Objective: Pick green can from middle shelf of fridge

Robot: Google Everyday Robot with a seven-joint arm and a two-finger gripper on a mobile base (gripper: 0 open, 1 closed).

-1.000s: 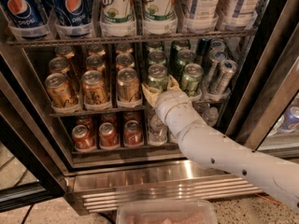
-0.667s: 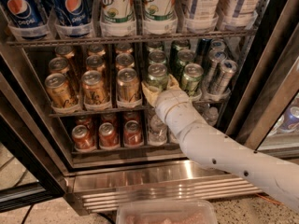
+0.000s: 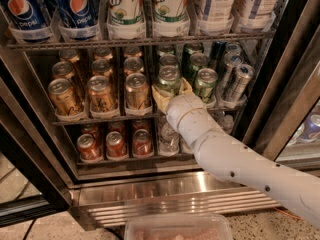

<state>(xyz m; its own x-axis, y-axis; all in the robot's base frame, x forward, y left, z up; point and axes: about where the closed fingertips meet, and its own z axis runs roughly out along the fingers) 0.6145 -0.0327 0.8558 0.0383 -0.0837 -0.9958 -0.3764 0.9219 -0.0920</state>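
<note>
An open fridge [image 3: 165,196] fills the view, with a dark frame, wire racks and a ribbed steel panel along its base above a speckled floor.

The green can [image 3: 169,77] stands upright at the front of its lane on the middle shelf [image 3: 102,119], roughly at the centre of the rack, with its silver lid and pull tab facing up. The gripper [image 3: 171,89] is at that can. Its tan fingers [image 3: 158,98] sit on either side of the can's lower body and appear to be pressed against it, though the contact on the far side is hard to make out. The white arm [image 3: 235,159] runs from the gripper down toward the lower right corner, crossing in front of the shelf edge.

Behind the held can more green cans line up in the same lane, and another green can [image 3: 206,82] stands just beside it on the right. Further right are slim silver-blue cans [image 3: 239,82], leaning slightly. To the left, three lanes hold copper-gold cans [image 3: 100,92].

On the rack above stand cans, with blue Pepsi cans [image 3: 22,9] at the left end. The rack below holds red cans [image 3: 116,144] and small water bottles [image 3: 168,139], some partly hidden by the arm. A clear plastic tub [image 3: 177,228] shows at the bottom edge.
</note>
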